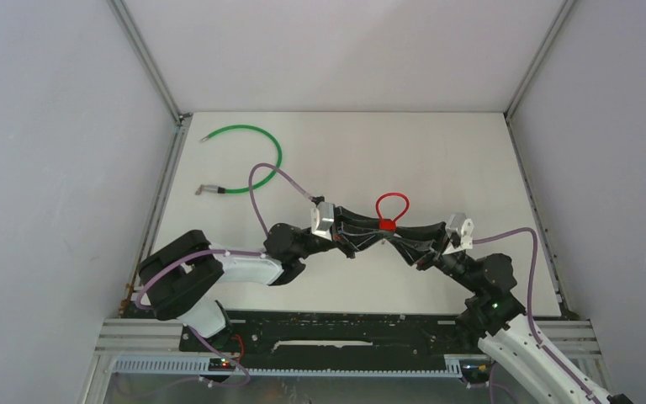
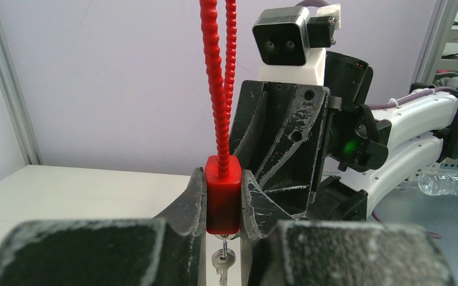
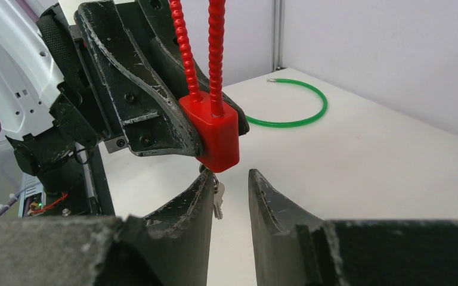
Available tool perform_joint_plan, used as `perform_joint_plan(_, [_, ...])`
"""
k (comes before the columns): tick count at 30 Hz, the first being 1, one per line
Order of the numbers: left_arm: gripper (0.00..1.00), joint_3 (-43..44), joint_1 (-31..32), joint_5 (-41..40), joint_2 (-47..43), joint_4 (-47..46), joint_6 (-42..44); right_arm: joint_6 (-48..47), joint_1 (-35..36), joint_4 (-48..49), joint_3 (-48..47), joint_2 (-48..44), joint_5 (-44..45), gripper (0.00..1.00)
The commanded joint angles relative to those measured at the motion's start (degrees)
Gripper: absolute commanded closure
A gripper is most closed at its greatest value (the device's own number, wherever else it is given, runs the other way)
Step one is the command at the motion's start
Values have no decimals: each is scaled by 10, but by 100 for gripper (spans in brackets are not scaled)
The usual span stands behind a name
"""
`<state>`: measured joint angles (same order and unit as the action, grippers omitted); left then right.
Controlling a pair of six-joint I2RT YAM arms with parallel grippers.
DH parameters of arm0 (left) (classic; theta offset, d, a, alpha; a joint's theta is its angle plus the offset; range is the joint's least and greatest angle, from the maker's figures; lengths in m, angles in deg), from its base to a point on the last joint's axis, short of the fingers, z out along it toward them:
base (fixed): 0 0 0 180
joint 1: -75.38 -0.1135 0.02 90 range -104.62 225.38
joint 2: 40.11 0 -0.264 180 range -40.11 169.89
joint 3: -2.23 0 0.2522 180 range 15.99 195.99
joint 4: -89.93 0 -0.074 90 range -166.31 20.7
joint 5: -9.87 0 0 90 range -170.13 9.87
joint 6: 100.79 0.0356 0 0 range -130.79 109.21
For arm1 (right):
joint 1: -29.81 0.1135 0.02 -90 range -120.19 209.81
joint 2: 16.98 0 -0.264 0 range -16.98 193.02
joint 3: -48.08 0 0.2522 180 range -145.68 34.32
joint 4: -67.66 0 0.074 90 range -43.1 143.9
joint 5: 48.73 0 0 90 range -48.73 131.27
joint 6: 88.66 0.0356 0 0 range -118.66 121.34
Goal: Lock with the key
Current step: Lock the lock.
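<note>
1. The left gripper [image 2: 222,176] is clamped on the red lock body [image 2: 222,199], one finger on each side face, holding it upright in the air above the table [image 1: 437,151].
2. The right gripper [image 3: 231,179] sits just under the lock with its jaws a narrow gap apart. They grip nothing as far as the right wrist view shows.
3. The key [image 3: 217,199] hangs from the underside of the lock body, dangling on a small metal ring with its blade in the open. It lies between the right fingers, close against one inner face. Whether it touches that face is unclear.
4. The red ribbed cable [image 1: 392,206] rises from the top of the body as a loop with both ends in the body, so the loop looks closed.
5. My reading of progress: the lock is presented and the key hangs free below it. What remains is to pinch the key and work the lock.
6. Well apart, a green cable [image 1: 278,154] lies on the far left of the table, unused.
</note>
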<state>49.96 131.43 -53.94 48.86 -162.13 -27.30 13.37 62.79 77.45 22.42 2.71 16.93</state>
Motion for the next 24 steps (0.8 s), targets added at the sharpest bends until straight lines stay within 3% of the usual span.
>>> perform_joint_plan(1, [100,29,-3,9,-5,-55,-4,4,-2,42,4,6,-13,70])
perform_joint_plan(24, [100,28,-3,10,-5,-55,-4,20,-3,83,15,22,-20,71])
